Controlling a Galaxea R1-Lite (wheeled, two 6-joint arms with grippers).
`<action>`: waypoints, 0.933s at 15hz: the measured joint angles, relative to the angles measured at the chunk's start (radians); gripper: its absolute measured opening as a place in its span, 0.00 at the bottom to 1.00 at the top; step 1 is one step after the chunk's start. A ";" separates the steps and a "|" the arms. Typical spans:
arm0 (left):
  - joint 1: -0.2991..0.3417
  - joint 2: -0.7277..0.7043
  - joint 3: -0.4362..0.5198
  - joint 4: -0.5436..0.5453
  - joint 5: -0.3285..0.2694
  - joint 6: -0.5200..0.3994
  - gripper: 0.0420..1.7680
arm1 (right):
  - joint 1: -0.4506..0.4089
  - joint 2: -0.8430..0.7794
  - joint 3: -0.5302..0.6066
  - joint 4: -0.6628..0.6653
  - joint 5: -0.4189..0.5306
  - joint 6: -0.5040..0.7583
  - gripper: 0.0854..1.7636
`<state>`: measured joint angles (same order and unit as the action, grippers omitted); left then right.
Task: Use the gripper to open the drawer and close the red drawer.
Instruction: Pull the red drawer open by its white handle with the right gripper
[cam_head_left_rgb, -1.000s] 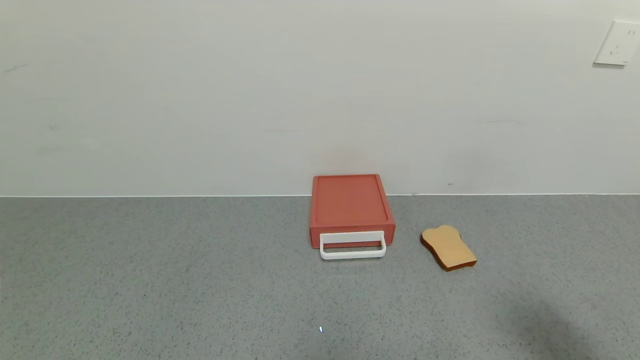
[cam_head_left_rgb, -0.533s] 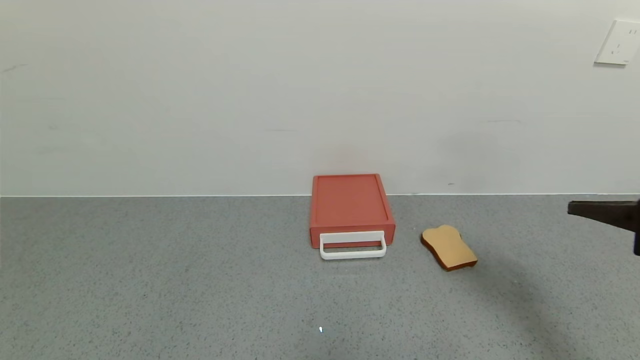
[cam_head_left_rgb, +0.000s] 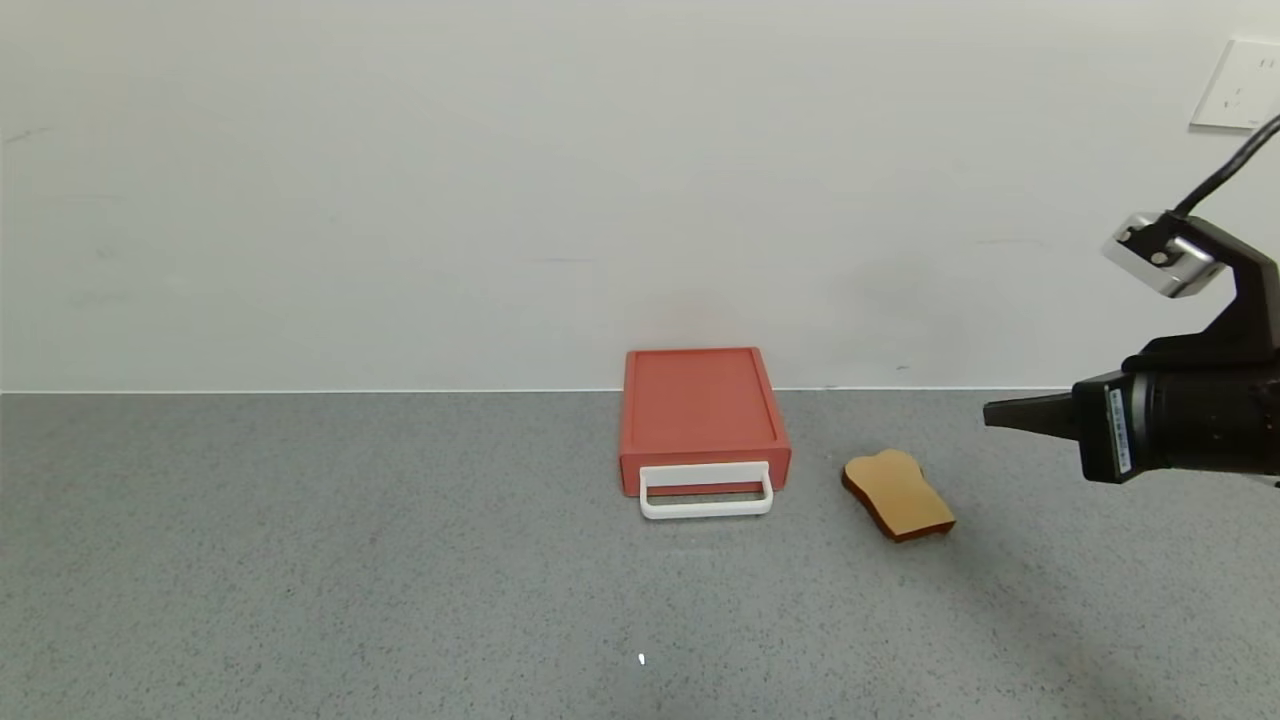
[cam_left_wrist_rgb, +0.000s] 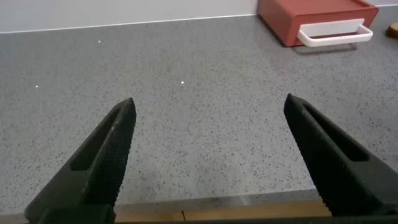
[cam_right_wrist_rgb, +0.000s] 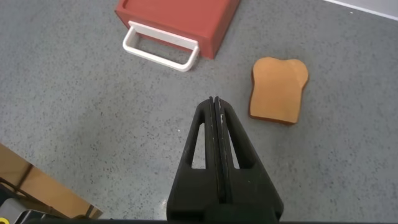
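The red drawer (cam_head_left_rgb: 703, 415) is a flat terracotta box against the back wall, its tray pushed in, with a white loop handle (cam_head_left_rgb: 706, 492) facing front. It also shows in the right wrist view (cam_right_wrist_rgb: 177, 22) and the left wrist view (cam_left_wrist_rgb: 317, 15). My right gripper (cam_head_left_rgb: 990, 413) comes in from the right edge, raised above the counter, shut and empty, well right of the drawer; its tip shows in the right wrist view (cam_right_wrist_rgb: 214, 99). My left gripper (cam_left_wrist_rgb: 208, 106) is open and empty, raised near the counter's front edge, far from the drawer, and is out of the head view.
A tan toast-shaped slice (cam_head_left_rgb: 897, 496) lies on the grey counter (cam_head_left_rgb: 350, 550) right of the drawer, between it and my right gripper; it also shows in the right wrist view (cam_right_wrist_rgb: 278, 90). A white wall outlet (cam_head_left_rgb: 1234, 84) is at the upper right.
My right arm has come into the head view from the right edge and moved left towards the toast slice. The drawer and slice have not moved.
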<state>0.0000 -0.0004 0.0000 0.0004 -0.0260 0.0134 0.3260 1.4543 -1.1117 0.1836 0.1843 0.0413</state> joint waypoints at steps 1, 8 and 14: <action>0.000 0.000 0.000 0.000 0.000 0.000 0.97 | 0.014 0.020 -0.017 0.002 0.000 0.001 0.02; 0.000 0.000 0.000 0.000 0.002 0.002 0.97 | 0.103 0.171 -0.153 0.007 -0.003 0.027 0.02; 0.000 0.000 0.000 0.000 0.003 0.002 0.97 | 0.159 0.316 -0.317 0.141 -0.013 0.128 0.02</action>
<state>0.0000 -0.0004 0.0000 0.0000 -0.0230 0.0153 0.4853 1.7704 -1.4291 0.3251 0.1713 0.1691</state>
